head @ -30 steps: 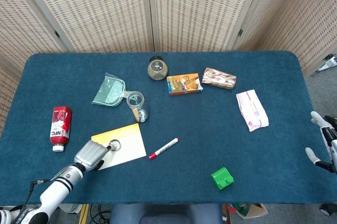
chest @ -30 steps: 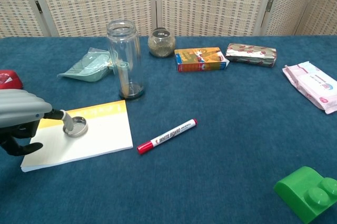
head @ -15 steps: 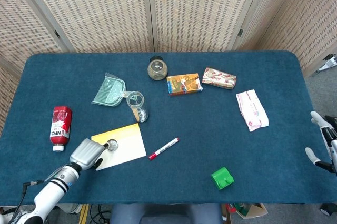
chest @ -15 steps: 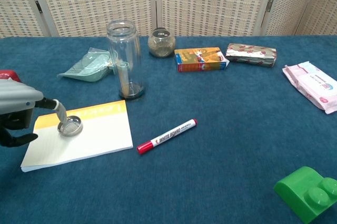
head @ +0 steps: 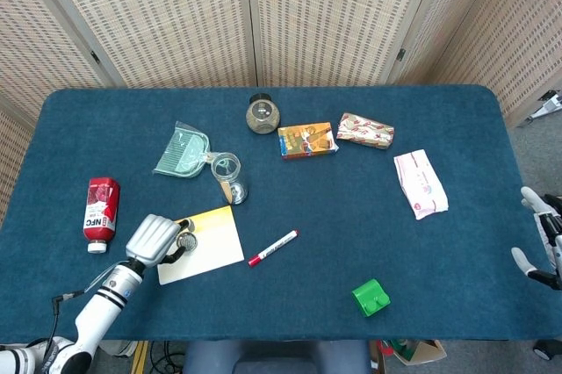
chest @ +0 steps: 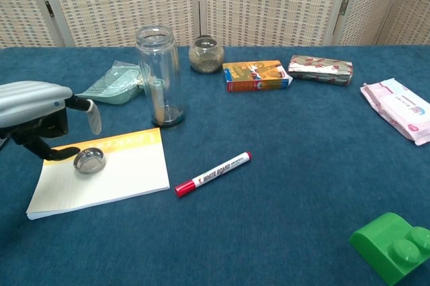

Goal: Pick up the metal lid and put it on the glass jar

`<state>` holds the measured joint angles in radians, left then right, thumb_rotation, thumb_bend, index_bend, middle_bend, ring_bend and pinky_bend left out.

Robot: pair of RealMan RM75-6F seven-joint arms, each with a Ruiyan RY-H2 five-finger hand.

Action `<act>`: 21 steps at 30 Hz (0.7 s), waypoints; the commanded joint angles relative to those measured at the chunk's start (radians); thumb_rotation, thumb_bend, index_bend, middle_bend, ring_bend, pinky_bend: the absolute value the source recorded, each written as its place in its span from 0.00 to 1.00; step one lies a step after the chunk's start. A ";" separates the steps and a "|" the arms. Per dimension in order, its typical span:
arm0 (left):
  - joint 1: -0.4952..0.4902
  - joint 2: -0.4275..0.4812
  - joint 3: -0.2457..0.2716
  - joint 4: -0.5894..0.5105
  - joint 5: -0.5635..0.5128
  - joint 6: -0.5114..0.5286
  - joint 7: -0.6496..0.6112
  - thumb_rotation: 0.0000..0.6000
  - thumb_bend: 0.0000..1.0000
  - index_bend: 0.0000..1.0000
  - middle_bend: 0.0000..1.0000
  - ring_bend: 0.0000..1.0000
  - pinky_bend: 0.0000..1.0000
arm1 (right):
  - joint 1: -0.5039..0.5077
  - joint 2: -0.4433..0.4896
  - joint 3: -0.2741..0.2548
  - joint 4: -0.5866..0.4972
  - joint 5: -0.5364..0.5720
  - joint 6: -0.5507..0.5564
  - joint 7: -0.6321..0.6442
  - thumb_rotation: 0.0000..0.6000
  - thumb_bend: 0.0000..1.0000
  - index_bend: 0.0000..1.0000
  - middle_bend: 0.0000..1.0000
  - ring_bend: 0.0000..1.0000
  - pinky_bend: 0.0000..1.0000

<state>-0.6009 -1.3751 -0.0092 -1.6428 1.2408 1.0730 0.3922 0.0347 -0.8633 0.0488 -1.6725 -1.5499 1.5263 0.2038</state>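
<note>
Blue felt table before woven screens: the pick of the metal lid (chest: 89,160) is not yet made.

On the yellow notepad (chest: 114,173) at the near left, the lid is lying flat while the left hand (chest: 37,115) is hovering over it, fingers apart and gripping nothing, thumb tip reaching to the lid's rim. Judged next: closing on the lid, lifting, then carrying it a short way right to the open glass jar (chest: 158,74) standing just beyond the pad. Actual thumb contact is hard to make out. The right hand (head: 543,238) is sitting cut off at the frame's right edge, but plainly open and empty.
</note>
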 commanded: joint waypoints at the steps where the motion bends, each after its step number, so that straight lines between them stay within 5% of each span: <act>1: 0.001 -0.016 -0.008 0.018 -0.009 -0.007 -0.001 1.00 0.33 0.41 0.99 1.00 1.00 | -0.001 -0.001 0.000 0.002 0.001 -0.001 0.001 1.00 0.31 0.02 0.22 0.08 0.23; 21: -0.006 -0.092 -0.038 0.110 -0.075 -0.060 0.016 1.00 0.33 0.51 1.00 1.00 1.00 | -0.005 -0.010 -0.001 0.023 0.008 -0.002 0.017 1.00 0.30 0.02 0.22 0.08 0.23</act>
<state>-0.6068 -1.4667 -0.0459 -1.5335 1.1665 1.0141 0.4083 0.0296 -0.8730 0.0476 -1.6495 -1.5421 1.5246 0.2210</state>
